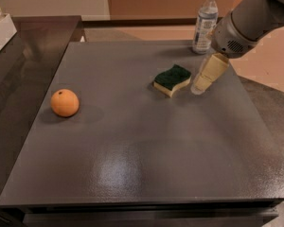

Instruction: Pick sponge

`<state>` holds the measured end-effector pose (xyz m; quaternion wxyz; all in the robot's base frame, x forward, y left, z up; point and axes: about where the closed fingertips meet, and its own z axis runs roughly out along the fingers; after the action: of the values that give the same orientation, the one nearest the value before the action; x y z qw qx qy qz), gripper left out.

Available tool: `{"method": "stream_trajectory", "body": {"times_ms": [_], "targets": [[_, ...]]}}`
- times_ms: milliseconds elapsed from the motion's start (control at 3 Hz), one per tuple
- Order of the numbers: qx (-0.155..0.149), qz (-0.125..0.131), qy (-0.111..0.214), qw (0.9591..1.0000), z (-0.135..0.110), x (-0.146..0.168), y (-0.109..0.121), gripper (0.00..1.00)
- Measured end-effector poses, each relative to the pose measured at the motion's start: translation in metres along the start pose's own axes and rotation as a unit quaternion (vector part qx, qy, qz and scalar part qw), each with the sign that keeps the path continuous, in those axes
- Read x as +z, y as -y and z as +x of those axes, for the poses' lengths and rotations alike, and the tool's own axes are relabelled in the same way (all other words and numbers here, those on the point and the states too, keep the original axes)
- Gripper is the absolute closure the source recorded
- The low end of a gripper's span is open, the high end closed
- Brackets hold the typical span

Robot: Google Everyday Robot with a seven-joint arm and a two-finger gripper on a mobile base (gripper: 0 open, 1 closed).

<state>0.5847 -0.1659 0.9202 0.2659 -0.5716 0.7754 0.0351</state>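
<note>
The sponge (172, 79), dark green on top over pale yellow foam, lies flat on the grey table (132, 145), right of centre toward the back. My gripper (200, 85) comes in from the upper right on a grey arm. Its cream-coloured fingers point down and to the left, with their tips just right of the sponge and well above the table. There is a small gap between the gripper and the sponge, and nothing is held.
An orange (65, 102) sits on the left part of the table. A clear water bottle (205, 22) stands upright at the back right, just behind the arm. A dark counter (19, 70) adjoins the table on the left.
</note>
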Motion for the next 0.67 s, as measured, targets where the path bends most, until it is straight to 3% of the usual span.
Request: {"method": "stream_trajectory", "body": {"times_ms": [667], "targets": [[0.022, -0.043, 0.015, 0.9987, -0.013, 0.049, 0.014, 0.00]]}}
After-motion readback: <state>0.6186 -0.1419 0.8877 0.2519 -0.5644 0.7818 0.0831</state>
